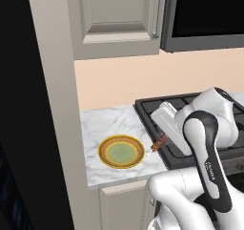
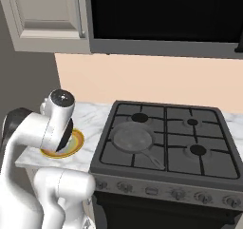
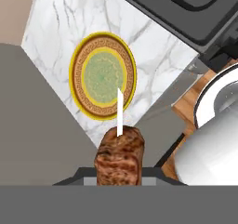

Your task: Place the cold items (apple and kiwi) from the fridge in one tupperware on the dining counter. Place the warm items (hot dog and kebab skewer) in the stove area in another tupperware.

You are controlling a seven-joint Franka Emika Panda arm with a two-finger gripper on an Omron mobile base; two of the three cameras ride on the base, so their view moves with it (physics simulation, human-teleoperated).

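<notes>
Now clamped in the pincer: kebab skewer, raised over the marble counter beside an unfilled yellow patterned plate. Seen from the right base: frying pan on the stove.

plate on counter, wall left

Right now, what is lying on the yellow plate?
Nothing lies on the plate; its green middle is bare. The kebab skewer hangs above it, held in the shut claw. In the right base view the arm covers part of the plate.
</notes>
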